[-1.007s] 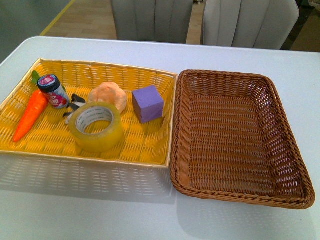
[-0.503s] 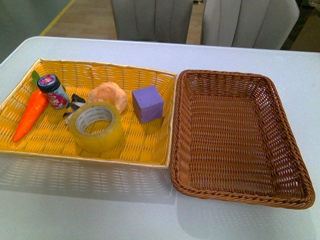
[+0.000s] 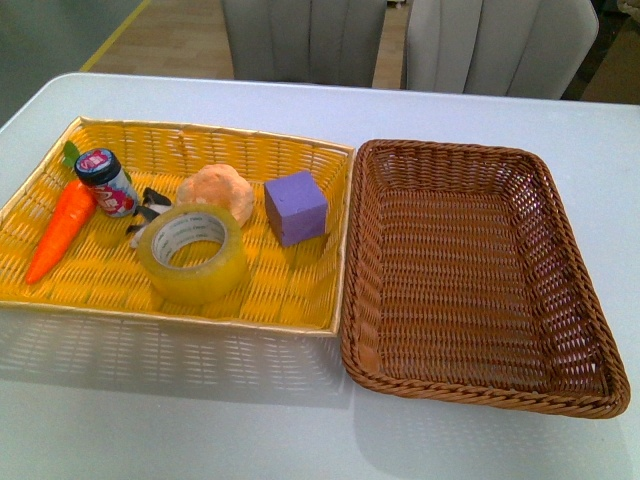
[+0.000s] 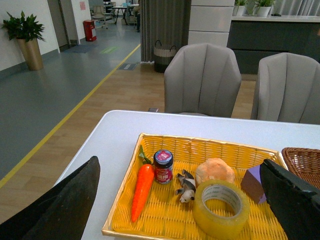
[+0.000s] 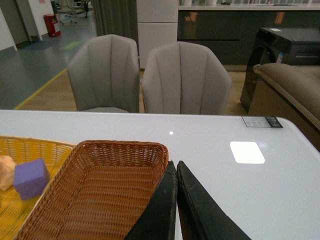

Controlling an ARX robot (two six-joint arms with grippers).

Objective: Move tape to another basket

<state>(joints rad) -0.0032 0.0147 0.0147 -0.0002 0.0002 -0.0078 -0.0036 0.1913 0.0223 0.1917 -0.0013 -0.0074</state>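
The tape (image 3: 193, 252), a yellowish translucent roll with a white printed core, lies flat in the yellow woven basket (image 3: 250, 150) on the left of the table. The brown wicker basket (image 3: 480, 150) stands right beside it, with nothing in it. Neither arm shows in the front view. In the left wrist view the tape (image 4: 221, 208) lies between my left gripper (image 4: 182, 192)'s wide-open black fingers, some way off. My right gripper (image 5: 175, 167) is shut with nothing in it, held up well short of the brown basket (image 5: 115, 146).
With the tape in the yellow basket are a toy carrot (image 3: 62, 228), a small jar (image 3: 106, 182), a panda figure (image 3: 148, 211), a bread roll (image 3: 219, 190) and a purple cube (image 3: 296, 207). Two grey chairs (image 3: 400, 40) stand behind the white table (image 3: 300, 100).
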